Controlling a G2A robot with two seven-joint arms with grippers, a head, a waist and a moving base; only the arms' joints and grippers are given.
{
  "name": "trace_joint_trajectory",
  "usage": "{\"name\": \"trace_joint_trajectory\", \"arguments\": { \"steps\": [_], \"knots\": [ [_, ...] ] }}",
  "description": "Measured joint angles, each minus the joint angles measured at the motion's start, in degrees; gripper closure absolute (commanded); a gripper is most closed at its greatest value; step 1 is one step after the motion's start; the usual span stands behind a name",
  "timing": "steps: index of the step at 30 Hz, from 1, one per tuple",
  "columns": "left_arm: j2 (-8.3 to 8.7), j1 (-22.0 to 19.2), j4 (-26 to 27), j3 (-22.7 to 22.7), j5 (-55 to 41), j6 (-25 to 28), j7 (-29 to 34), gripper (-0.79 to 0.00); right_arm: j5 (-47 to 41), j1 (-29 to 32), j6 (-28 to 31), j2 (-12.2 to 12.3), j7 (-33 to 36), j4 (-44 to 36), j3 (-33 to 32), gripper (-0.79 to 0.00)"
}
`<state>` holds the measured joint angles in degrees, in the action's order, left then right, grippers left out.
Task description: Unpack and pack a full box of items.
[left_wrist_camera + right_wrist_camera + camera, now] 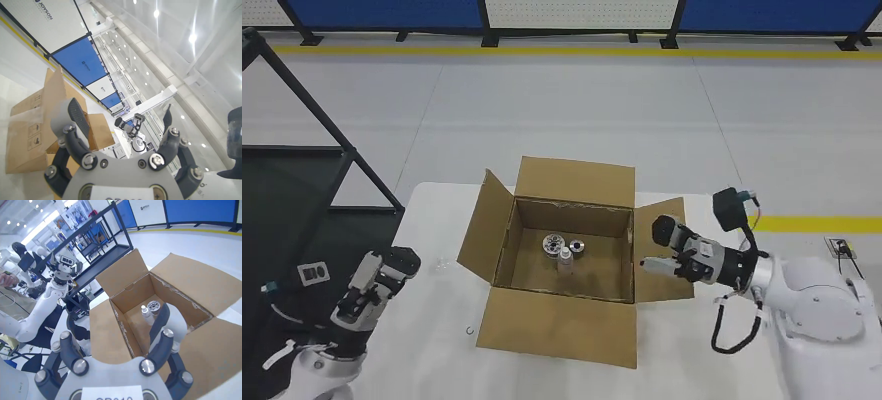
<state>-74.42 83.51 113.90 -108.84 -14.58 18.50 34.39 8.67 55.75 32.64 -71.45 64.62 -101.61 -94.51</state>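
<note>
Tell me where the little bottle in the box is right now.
The little bottle sits on the floor of the open cardboard box, centre of the top view, beside the round metal parts.

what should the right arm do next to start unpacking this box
Probably carry the right gripper over the box opening and lower it toward the small bottle. Its fingers are open and empty beside the box, closer than the left gripper, and the bottle sits with the metal parts on the box floor.
</note>
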Motion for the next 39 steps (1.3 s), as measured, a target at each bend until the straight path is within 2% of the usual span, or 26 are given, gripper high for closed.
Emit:
{"name": "trace_joint_trajectory", "arguments": {
  "steps": [4, 8, 15, 21, 30, 39],
  "knots": [
    [0.44, -3.1, -2.5, 2.2, 4.2, -1.8, 0.9, -0.785, -2.2, 4.2, -1.6, 0.9, -1.1, -0.9, -4.9, -0.785],
    [0.74, -5.0, -4.2, 4.9, 7.4, -2.2, 2.0, -0.785, -4.5, 6.2, -2.7, 1.5, -1.7, 0.4, -6.7, -0.785],
    [0.96, -7.7, -6.0, 9.3, 10.4, -2.2, 0.8, -0.785, -6.1, 4.9, -4.6, 2.7, 0.8, 5.2, -6.5, -0.785],
    [1.16, -9.0, -6.4, 12.1, 12.2, -3.0, 0.3, -0.785, -4.2, 3.6, -6.4, 3.5, -1.9, 8.0, -6.6, -0.785],
    [1.41, -10.2, -5.5, 17.3, 13.6, -3.3, 2.0, -0.785, -3.9, 1.6, -8.2, 4.4, -1.8, 11.0, -3.2, -0.785],
    [1.45, -14.8, -7.9, 23.4, 13.9, -7.0, 3.6, -0.785, -6.3, -3.0, -5.8, 4.9, 0.2, 14.8, 2.4, -0.785]
  ]
}}
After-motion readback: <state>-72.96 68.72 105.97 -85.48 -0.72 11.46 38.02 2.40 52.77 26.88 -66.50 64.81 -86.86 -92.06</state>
